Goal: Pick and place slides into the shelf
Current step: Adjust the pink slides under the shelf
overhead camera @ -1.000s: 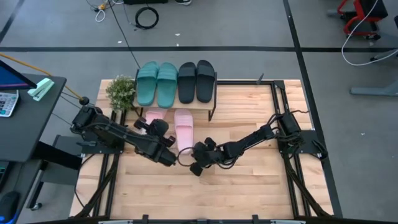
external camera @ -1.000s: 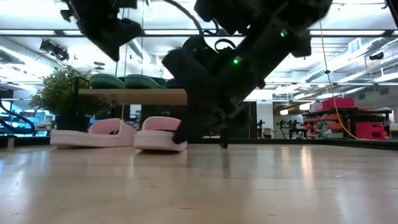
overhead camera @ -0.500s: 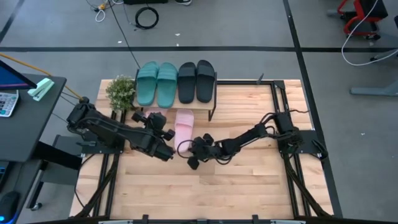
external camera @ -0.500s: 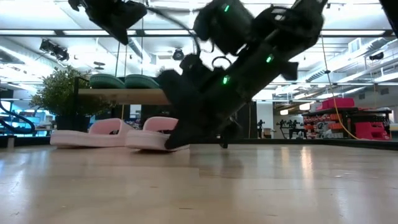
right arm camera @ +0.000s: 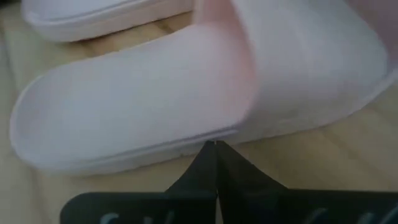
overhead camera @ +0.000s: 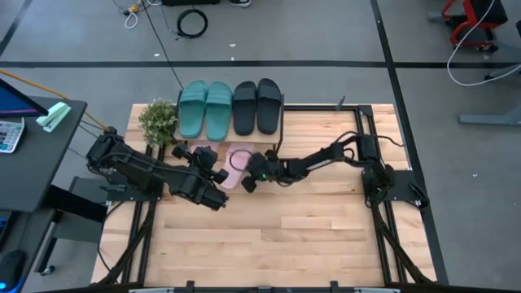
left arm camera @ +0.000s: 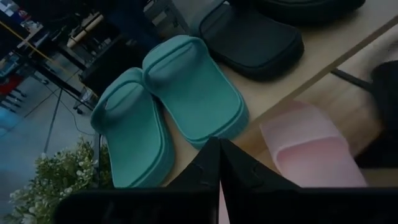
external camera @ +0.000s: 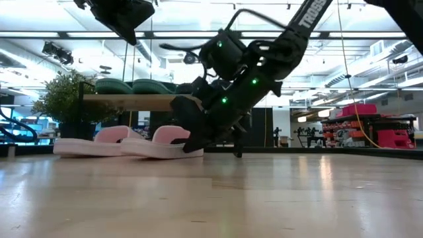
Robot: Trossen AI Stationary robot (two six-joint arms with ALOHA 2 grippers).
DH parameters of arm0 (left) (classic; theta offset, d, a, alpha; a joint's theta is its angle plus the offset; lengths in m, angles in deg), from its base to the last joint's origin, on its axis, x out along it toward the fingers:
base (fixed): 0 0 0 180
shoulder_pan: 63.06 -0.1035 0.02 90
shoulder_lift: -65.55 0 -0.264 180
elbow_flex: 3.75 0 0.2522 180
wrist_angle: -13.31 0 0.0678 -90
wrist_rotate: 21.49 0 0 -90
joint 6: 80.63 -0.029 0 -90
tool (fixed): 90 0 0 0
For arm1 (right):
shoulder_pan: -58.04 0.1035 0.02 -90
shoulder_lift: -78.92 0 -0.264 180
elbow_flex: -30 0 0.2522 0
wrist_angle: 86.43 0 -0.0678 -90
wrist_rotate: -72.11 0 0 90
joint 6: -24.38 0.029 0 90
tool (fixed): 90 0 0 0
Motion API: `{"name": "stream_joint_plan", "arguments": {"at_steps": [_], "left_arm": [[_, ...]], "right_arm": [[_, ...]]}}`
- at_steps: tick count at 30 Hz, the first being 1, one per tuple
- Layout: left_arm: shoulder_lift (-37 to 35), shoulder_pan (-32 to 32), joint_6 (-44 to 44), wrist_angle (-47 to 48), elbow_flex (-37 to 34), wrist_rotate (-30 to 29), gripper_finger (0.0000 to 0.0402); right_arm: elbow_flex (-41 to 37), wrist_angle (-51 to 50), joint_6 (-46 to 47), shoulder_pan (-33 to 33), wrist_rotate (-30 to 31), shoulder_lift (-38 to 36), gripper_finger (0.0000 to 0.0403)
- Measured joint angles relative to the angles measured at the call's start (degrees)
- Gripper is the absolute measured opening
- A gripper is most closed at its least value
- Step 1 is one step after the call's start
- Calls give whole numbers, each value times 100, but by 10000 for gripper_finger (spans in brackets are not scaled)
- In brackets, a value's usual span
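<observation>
The shelf (overhead camera: pixel 280 119) stands at the table's far edge, with two teal slides (overhead camera: pixel 205 109) and two black slides (overhead camera: pixel 257 106) on its top board (external camera: pixel 142 102). Two light pink slides lie soles down on the table below it. One pink slide (overhead camera: pixel 237 156) is angled, and the other (overhead camera: pixel 202 150) is partly hidden under my left arm. My right gripper (overhead camera: pixel 246 175) is shut, low at the angled pink slide's near-right side. My left gripper (overhead camera: pixel 190 151) is shut and hovers above the pink slides, facing the teal pair (left arm camera: pixel 168 106). My right gripper presses its shut fingertips (right arm camera: pixel 214 152) against the side of the pink slide's sole (right arm camera: pixel 186 146), below the strap. It comes slanting down from the table's right side. The slide lies flat on the table (external camera: pixel 162 149).
A small potted plant (overhead camera: pixel 159 120) stands left of the shelf. The shelf's thin black legs (overhead camera: pixel 275 150) flank the pink slides. Bare wooden tabletop (overhead camera: pixel 285 236) stretches across the near half. Black frame rails (overhead camera: pixel 365 130) run along the table's right side.
My right gripper has swept from the table's middle toward the far edge and the shelf. It has pushed the right pink slide along the table, turning it askew and moving it closer to the other pink slide. My left gripper has drawn slightly toward the far-left.
</observation>
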State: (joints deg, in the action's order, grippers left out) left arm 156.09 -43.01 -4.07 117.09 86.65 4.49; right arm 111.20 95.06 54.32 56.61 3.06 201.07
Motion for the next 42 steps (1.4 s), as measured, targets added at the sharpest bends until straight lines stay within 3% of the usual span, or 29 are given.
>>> {"name": "stream_joint_plan", "arguments": {"at_steps": [8,17,23,29,33,38,42], "left_arm": [[0,-2,9,0,0,-48,13],[2,-2,13,0,0,-77,4],[4,0,15,0,0,-112,16],[4,5,20,-1,0,-77,4],[4,4,34,-1,0,416,10],[7,146,94,-29,0,781,6],[23,417,455,-37,-5,1396,7]], "right_arm": [[0,224,-336,-529,-224,0,0],[23,902,-803,-682,-808,2,0],[338,743,-1078,-669,-815,4,0],[639,-139,-1189,-512,-1017,7,0],[769,-667,-1190,-135,-1297,9,0],[815,-645,-1240,415,-1300,-124,0],[815,-317,-1205,771,-1161,-177,0]]}}
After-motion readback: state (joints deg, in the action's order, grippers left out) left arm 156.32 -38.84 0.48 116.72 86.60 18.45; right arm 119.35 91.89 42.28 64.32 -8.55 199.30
